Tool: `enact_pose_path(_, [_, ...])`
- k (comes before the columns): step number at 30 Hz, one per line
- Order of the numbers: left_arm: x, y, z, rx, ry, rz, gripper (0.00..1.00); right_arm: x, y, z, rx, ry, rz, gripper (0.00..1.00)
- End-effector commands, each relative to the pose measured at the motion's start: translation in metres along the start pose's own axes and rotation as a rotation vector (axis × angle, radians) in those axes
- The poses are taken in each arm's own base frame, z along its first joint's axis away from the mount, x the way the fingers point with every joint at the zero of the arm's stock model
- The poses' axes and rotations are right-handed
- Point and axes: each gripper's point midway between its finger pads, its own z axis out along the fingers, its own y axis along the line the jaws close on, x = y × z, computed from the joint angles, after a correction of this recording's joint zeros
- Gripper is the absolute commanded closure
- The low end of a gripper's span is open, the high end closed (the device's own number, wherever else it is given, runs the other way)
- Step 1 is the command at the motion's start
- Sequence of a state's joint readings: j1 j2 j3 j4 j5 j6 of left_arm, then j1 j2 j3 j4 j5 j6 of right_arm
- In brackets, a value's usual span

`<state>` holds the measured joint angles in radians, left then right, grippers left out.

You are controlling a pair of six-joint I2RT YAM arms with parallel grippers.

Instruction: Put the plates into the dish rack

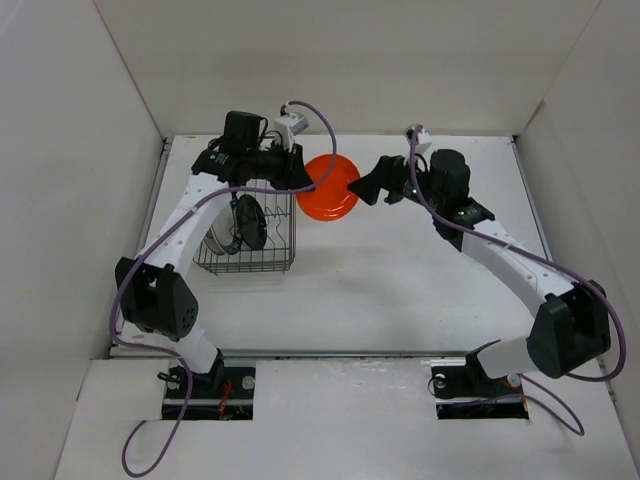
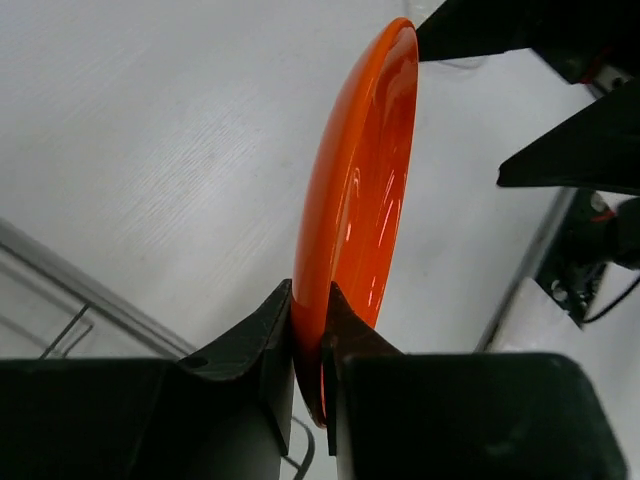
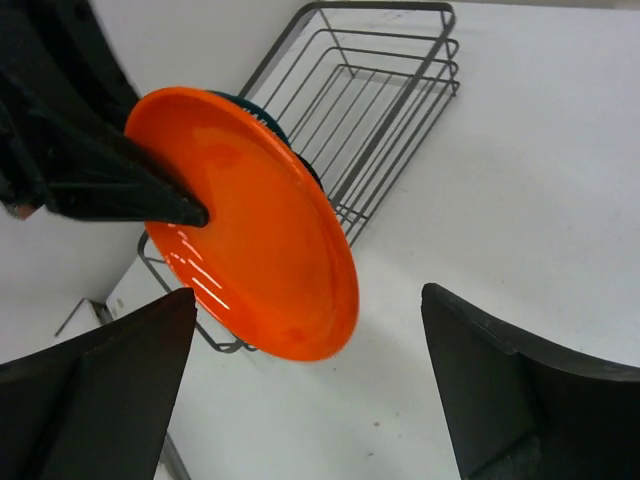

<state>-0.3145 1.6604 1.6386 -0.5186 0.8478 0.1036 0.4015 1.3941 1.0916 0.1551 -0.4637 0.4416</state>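
Left claw (image 2: 312,312): clenching on the rim of the orange plate (image 1: 330,190), holding it tilted in the air above the table (image 1: 400,290).
Right claw (image 1: 372,188): facing the plate's opposite edge, released, its jaws standing wide apart.
Orange plate: hanging just right of the dish rack (image 1: 245,268).
Dish rack: sitting on the table, holding a dark plate (image 1: 250,222) upright inside.
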Motion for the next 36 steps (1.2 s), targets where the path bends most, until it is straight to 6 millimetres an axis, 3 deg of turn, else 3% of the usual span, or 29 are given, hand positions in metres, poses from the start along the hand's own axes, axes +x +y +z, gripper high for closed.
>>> enact_pose_path(1, [-0.031, 0.004, -0.045, -0.274, -0.151, 0.040, 1.00, -0.029, 0.002, 0.000, 0.081, -0.106, -0.001, 0.01])
enact_pose_path(2, [-0.031, 0.012, -0.054, -0.370, -0.166, 0.044, 1.00, -0.028, -0.008, -0.006, 0.157, -0.086, -0.006, 0.01])
enact_pose_path(3, [-0.030, 0.035, -0.080, -0.602, -0.206, 0.008, 1.00, -0.026, -0.013, -0.007, 0.212, -0.077, -0.009, 0.01])
enact_pose_path(4, [-0.029, 0.037, -0.086, -0.686, -0.214, 0.018, 1.00, -0.030, -0.028, -0.011, 0.321, -0.095, -0.004, 0.01])
enact_pose_path(5, [-0.024, 0.046, -0.097, -0.791, -0.226, -0.001, 1.00, -0.019, -0.034, -0.016, 0.383, -0.046, -0.001, 0.01])
enact_pose_path(7, [0.000, 0.068, -0.123, -1.030, -0.194, -0.043, 1.00, -0.022, -0.045, -0.022, 0.467, -0.037, 0.002, 0.01])
enact_pose_path(10, [0.027, 0.087, -0.134, -1.192, -0.118, -0.097, 1.00, -0.016, -0.055, -0.031, 0.555, -0.009, 0.002, 0.01])
enact_pose_path(16, [0.058, 0.104, -0.127, -1.288, -0.027, -0.163, 1.00, -0.022, -0.060, -0.066, 0.681, -0.046, -0.006, 0.01])
enact_pose_path(19, [0.063, 0.113, -0.127, -1.334, -0.009, -0.167, 1.00, -0.022, -0.061, -0.079, 0.712, -0.051, -0.010, 0.01])
enact_pose_path(24, [0.076, 0.118, -0.113, -1.303, 0.045, -0.175, 1.00, -0.028, -0.064, -0.103, 0.737, -0.077, -0.010, 0.01])
enact_pose_path(28, [0.090, 0.122, -0.103, -1.285, 0.087, -0.189, 1.00, -0.033, -0.077, -0.120, 0.791, -0.093, -0.005, 0.01])
enact_pose_path(33, [0.106, 0.122, -0.091, -1.236, 0.137, -0.203, 1.00, -0.015, -0.150, -0.167, 1.064, -0.107, 0.127, 0.01])
enact_pose_path(34, [0.110, 0.122, -0.089, -1.228, 0.148, -0.206, 1.00, 0.005, -0.168, -0.174, 1.114, -0.086, 0.181, 0.01])
enact_pose_path(36, [0.113, 0.123, -0.085, -1.216, 0.159, -0.210, 0.96, 0.017, -0.187, -0.188, 1.149, -0.103, 0.244, 0.01])
